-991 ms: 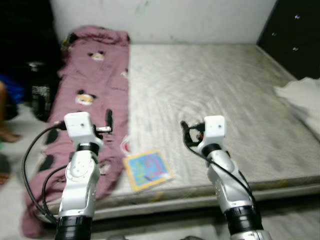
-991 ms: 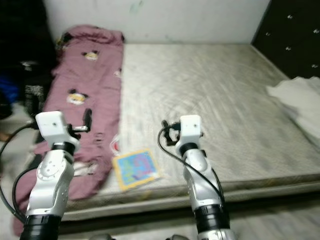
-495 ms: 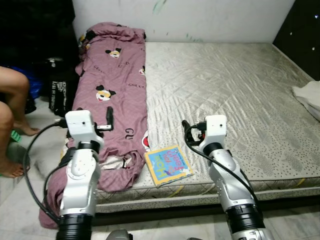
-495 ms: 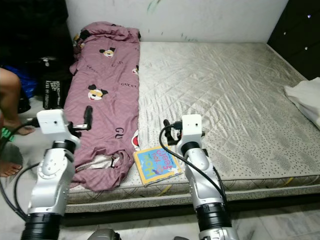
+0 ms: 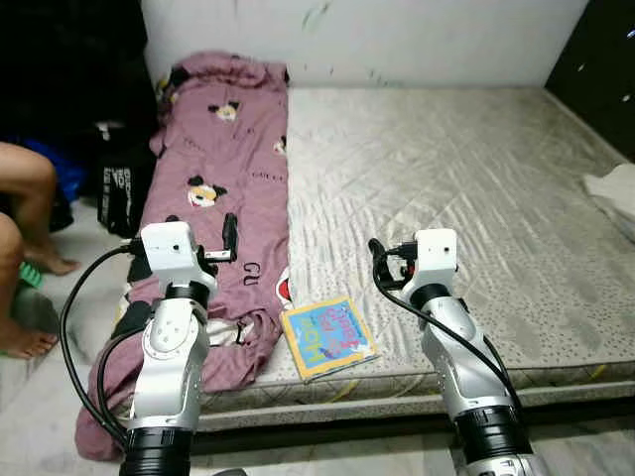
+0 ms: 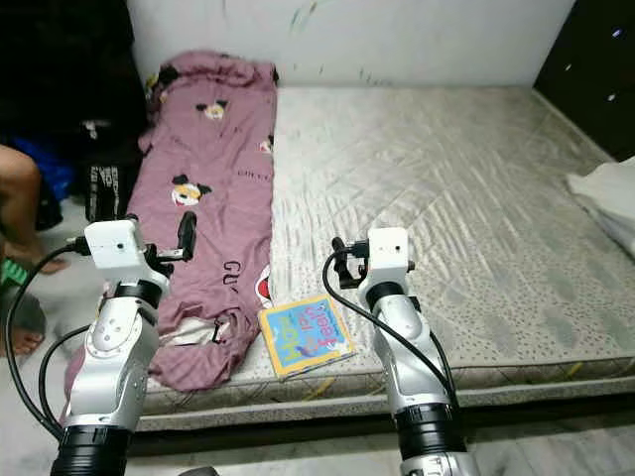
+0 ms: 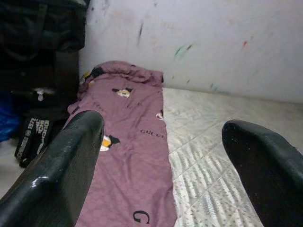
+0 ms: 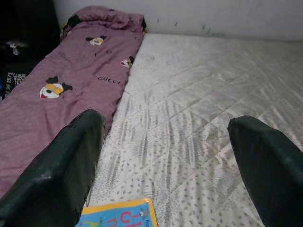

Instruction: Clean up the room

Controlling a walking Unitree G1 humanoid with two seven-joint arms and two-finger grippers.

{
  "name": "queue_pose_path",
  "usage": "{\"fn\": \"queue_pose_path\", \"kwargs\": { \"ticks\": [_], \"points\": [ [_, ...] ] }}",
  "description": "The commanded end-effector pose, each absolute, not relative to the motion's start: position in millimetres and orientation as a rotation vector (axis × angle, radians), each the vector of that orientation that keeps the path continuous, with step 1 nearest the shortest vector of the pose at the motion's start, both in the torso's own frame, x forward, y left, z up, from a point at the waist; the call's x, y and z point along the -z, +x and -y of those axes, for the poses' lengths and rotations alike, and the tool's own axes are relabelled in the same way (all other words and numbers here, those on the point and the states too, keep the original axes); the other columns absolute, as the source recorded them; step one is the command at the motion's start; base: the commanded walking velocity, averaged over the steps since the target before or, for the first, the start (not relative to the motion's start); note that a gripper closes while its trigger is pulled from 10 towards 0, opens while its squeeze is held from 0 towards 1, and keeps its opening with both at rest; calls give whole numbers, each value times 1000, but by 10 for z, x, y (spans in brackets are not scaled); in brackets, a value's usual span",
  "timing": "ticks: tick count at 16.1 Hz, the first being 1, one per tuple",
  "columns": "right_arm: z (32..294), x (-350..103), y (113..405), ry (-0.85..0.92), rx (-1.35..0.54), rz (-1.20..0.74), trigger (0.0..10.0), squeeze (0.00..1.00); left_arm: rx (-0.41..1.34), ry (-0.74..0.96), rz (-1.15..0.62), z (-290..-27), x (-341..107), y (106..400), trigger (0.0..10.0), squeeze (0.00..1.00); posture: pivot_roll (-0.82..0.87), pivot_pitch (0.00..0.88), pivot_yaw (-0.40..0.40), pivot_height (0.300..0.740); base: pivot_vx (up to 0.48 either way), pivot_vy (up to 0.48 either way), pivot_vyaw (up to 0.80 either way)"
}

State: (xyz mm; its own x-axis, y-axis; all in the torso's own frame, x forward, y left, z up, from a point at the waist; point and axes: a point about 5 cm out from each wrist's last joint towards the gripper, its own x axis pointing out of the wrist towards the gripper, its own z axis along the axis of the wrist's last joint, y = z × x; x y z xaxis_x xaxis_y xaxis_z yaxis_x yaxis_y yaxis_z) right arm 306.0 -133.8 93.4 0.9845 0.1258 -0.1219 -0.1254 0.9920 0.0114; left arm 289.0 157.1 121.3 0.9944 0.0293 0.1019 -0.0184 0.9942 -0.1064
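Both jaws are held released and empty above the near edge of the mattress (image 5: pixel 446 178): the left gripper (image 5: pixel 230 235) over the purple blanket (image 5: pixel 223 169), the right gripper (image 5: pixel 377 263) over bare mattress. A colourful book (image 5: pixel 328 335) is seen lying between the arms, at 7 o'clock from the right gripper, just beside the blanket. A person's legs (image 5: pixel 25 248) are seen at 9 o'clock on the floor.

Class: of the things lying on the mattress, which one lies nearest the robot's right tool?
The colourful picture book at the mattress's front edge, beside the right tool; the purple blanket and white cloth lie farther off.

Person's bare legs (image 5: pixel 22 248) — black bag (image 5: pixel 121 188) beside.
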Motion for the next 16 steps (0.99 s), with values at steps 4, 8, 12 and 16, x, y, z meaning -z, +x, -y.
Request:
{"fn": "queue_pose_path", "kwargs": {
  "ticks": [4, 8, 12, 16],
  "points": [
    [1375, -922, 3072, 8, -113, -137, 10000, 0, -12, -91, 104, -1544, -1224, 2906, 10000, 0, 20, 0, -18, 740, 0, 0, -350],
    [1374, -922, 3072, 3, -114, -132, 10000, 0, 13, -60, 106, -1508, -1230, 2910, 10000, 0, 20, 0, -17, 740, 0, 0, -200],
    [1376, -908, 3070, 4, -113, -144, 10000, 0, 22, -75, 93, -1488, -1217, 2918, 10000, 0, 23, 0, -19, 740, 0, 0, -148],
    [1384, -903, 3038, 11, -98, -148, 10000, 0, -31, -38, 87, -1641, -1186, 2838, 10000, 0, 21, 0, -9, 740, 0, 0, -800]
  ]
}}
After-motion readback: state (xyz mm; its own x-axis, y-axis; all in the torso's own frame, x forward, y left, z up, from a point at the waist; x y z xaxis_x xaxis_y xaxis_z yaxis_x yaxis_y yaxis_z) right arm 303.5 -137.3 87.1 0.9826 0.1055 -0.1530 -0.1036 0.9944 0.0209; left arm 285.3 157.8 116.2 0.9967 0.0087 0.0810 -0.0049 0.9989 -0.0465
